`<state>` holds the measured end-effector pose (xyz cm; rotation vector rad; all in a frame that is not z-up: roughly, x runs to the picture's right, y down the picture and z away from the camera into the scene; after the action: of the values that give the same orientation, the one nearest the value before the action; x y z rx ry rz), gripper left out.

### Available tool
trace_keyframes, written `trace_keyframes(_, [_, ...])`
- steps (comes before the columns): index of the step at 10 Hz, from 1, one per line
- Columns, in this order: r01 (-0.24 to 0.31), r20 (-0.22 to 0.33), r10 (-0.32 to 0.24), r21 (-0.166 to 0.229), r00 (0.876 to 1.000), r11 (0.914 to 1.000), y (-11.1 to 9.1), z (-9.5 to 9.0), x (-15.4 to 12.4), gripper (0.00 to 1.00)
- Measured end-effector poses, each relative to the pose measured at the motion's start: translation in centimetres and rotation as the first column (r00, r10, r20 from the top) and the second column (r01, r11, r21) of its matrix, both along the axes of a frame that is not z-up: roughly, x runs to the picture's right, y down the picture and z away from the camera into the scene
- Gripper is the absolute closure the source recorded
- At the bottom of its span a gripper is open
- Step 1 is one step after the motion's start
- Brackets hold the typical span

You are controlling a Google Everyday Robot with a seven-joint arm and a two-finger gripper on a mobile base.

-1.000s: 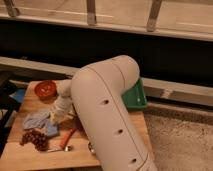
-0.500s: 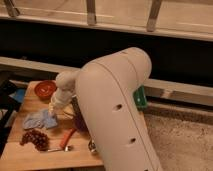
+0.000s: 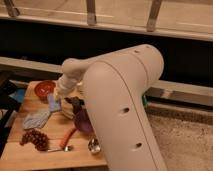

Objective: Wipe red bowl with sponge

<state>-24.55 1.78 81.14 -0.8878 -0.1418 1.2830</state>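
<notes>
— Where are we on the wipe?

— Just short of it, I'd say. My gripper (image 3: 58, 98) is pressed together and looks to be pinching the sponge (image 3: 54, 104). The sponge hangs just beside the rim of the red bowl (image 3: 45, 89), not inside it. I see no contact with the bowl's inside, so the wiping itself is left.

— And the arm?

— The arm (image 3: 117, 100) reaches across the table (image 3: 17, 155), wrist bent down toward the far corner, gripper high over the wood.
</notes>
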Motion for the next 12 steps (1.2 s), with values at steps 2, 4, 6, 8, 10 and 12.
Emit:
trace_keyframes(2, [-0.037,-0.004,0.037,0.022,0.999,0.9991,-2.1,0.2,0.5,1.00])
trace_keyframes(4, [-0.034,0.000,0.034,0.021,0.999,0.9992,-2.0,0.1,0.2,1.00])
trace_keyframes(6, [-0.035,-0.003,0.035,0.021,0.999,0.9991,-2.0,0.2,0.5,1.00])
trace_keyframes(8, [-0.052,-0.012,0.053,0.062,0.999,0.9967,-2.7,0.3,0.3,1.00])
trace_keyframes(10, [-0.072,-0.010,0.074,0.111,0.997,0.9912,-4.8,0.6,-0.2,1.00])
trace_keyframes(12, [-0.072,0.009,0.072,0.153,0.997,0.9855,-7.1,0.9,-2.2,1.00])
